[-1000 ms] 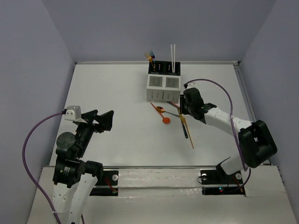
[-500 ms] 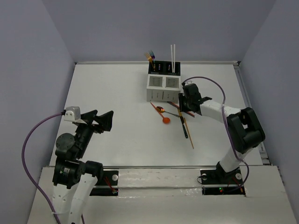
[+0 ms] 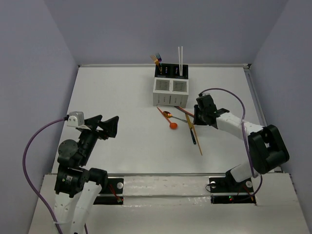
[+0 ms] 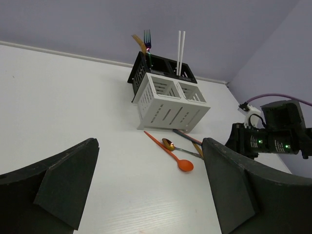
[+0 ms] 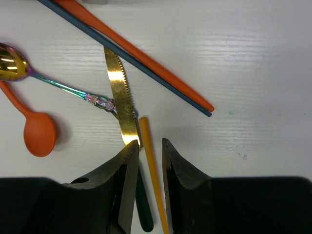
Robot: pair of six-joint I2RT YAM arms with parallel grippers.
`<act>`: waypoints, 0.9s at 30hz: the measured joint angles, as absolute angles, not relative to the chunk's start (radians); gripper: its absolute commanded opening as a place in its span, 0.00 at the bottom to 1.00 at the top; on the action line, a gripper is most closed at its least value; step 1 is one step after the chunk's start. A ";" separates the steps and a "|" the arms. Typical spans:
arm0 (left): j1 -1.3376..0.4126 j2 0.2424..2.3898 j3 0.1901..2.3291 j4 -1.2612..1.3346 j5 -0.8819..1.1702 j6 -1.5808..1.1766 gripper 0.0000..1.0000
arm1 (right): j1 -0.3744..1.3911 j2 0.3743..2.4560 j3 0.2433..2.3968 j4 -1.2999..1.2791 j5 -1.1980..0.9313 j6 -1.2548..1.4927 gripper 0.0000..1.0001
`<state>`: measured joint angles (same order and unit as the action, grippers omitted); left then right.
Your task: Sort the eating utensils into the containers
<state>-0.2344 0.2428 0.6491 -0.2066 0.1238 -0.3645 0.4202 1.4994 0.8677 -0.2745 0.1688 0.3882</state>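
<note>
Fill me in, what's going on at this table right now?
The right gripper is down on the loose cutlery in front of the caddy. Its jaws stand narrowly apart on either side of a yellow stick that lies beside a gold knife, and it doesn't look clamped yet. An orange spoon and an orange stick lie nearby. The caddy's back compartments hold forks and two white sticks. The left gripper hangs open and empty off to the left.
</note>
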 measured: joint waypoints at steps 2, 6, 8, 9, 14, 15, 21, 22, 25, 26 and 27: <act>-0.234 0.238 0.649 -0.207 0.124 -0.364 0.99 | 0.420 1.506 0.868 -0.297 0.164 0.397 0.32; -0.234 0.231 0.649 -0.206 0.124 -0.364 0.99 | 0.420 1.526 0.867 -0.321 0.146 0.416 0.32; -0.234 0.231 0.649 -0.206 0.124 -0.364 0.99 | 0.422 1.531 0.867 -0.334 0.139 0.422 0.32; -0.234 0.231 0.649 -0.206 0.124 -0.364 0.99 | 0.426 1.532 0.867 -0.338 0.138 0.424 0.32; -0.241 0.231 0.649 -0.206 0.124 -0.364 0.99 | 0.440 1.541 0.867 -0.347 0.129 0.431 0.32; -0.241 0.231 0.649 -0.206 0.124 -0.364 0.99 | 0.441 1.547 0.867 -0.351 0.128 0.435 0.32; -0.241 0.231 0.649 -0.206 0.124 -0.364 0.99 | 0.448 1.572 0.867 -0.393 0.147 0.454 0.31; -0.241 0.231 0.649 -0.206 0.124 -0.364 0.99 | 0.448 1.573 0.867 -0.398 0.153 0.456 0.31; -0.241 0.231 0.649 -0.206 0.124 -0.364 0.99 | 0.453 1.586 0.873 -0.413 0.171 0.468 0.30; -0.241 0.231 0.649 -0.206 0.124 -0.364 0.99 | 0.456 1.592 0.878 -0.415 0.177 0.470 0.30; -0.241 0.231 0.649 -0.206 0.124 -0.364 0.99 | 0.459 1.593 0.880 -0.417 0.180 0.470 0.30</act>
<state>-0.2413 0.2314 0.6491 -0.2062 0.1238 -0.3645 0.4591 1.5929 0.8803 -0.4171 0.1799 0.4698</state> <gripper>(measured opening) 0.989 0.307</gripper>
